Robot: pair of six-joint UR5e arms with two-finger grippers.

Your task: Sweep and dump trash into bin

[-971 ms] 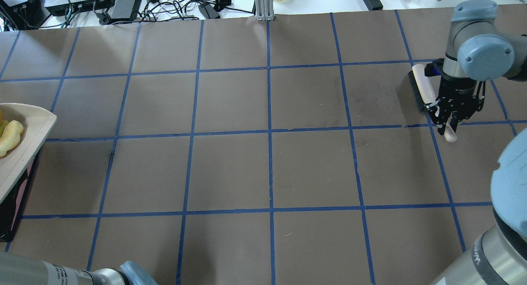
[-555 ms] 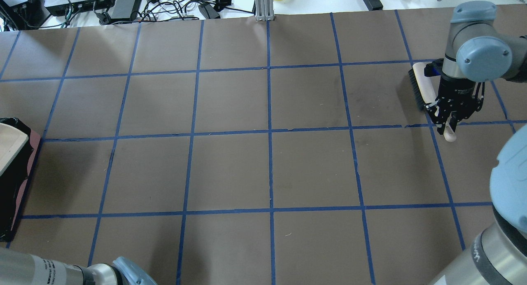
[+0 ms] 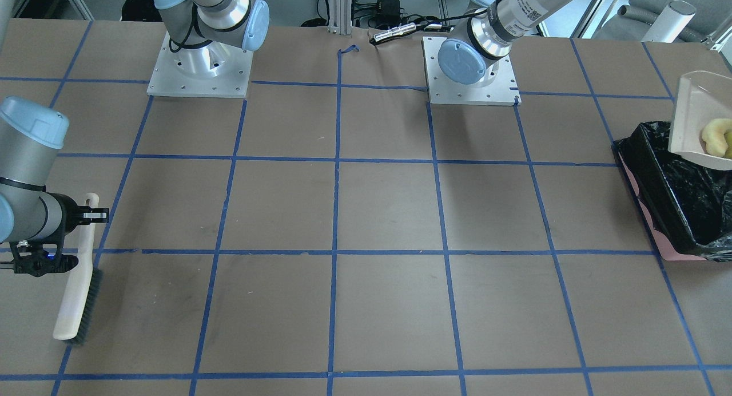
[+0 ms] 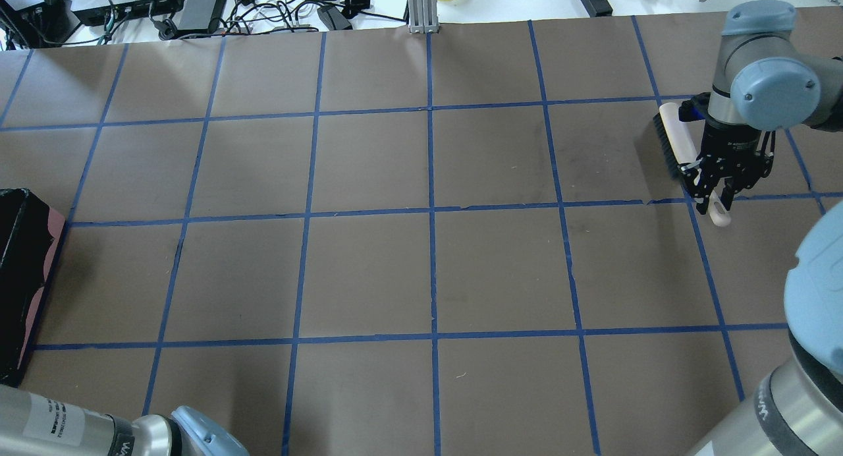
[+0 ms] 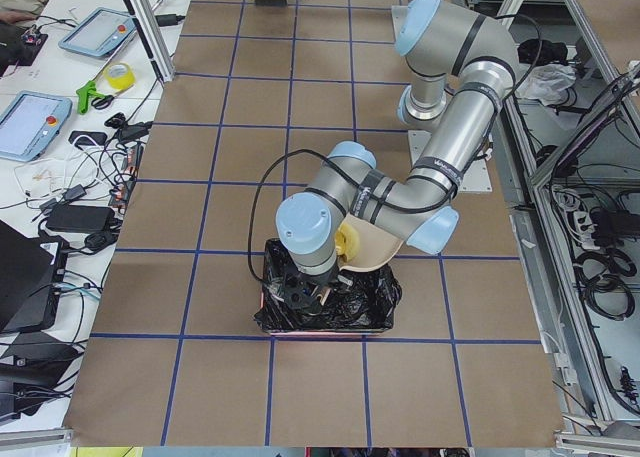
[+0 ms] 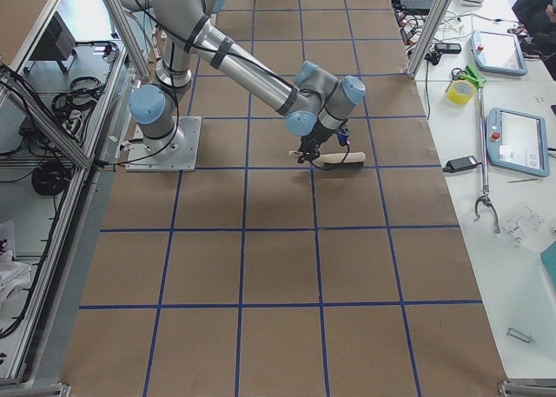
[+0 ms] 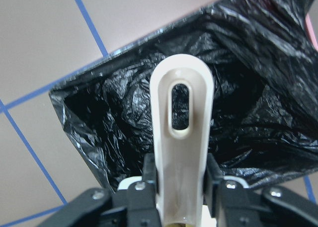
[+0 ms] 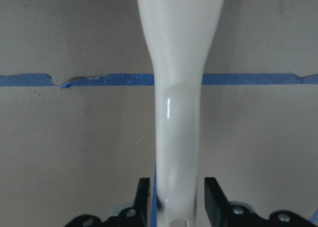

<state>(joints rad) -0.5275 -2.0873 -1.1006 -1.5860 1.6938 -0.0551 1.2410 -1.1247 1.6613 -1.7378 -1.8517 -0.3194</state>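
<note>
A pale cream crescent of trash [image 3: 716,137] lies in a tilted beige dustpan [image 3: 689,118] above the bin [image 3: 675,204]. The bin is a pink rectangular container lined with crinkled glossy black plastic, standing on the table.

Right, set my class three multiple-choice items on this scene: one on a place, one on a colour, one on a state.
1. Where is the dustpan?
A. Up over the bin
B. Flat on the middle of the table
C. Lying beside the brush

2. What colour is the bag lining the bin?
A. White
B. Black
C. Blue

3. What state is the left gripper in?
A. Open and empty
B. Shut on the dustpan's handle
C. Shut on a piece of trash

Answers:
1 A: the front view shows the pan raised above the bin's rim.
2 B: the crinkled liner is glossy black.
3 B: the left wrist view shows both fingers pressed against the handle.
</note>
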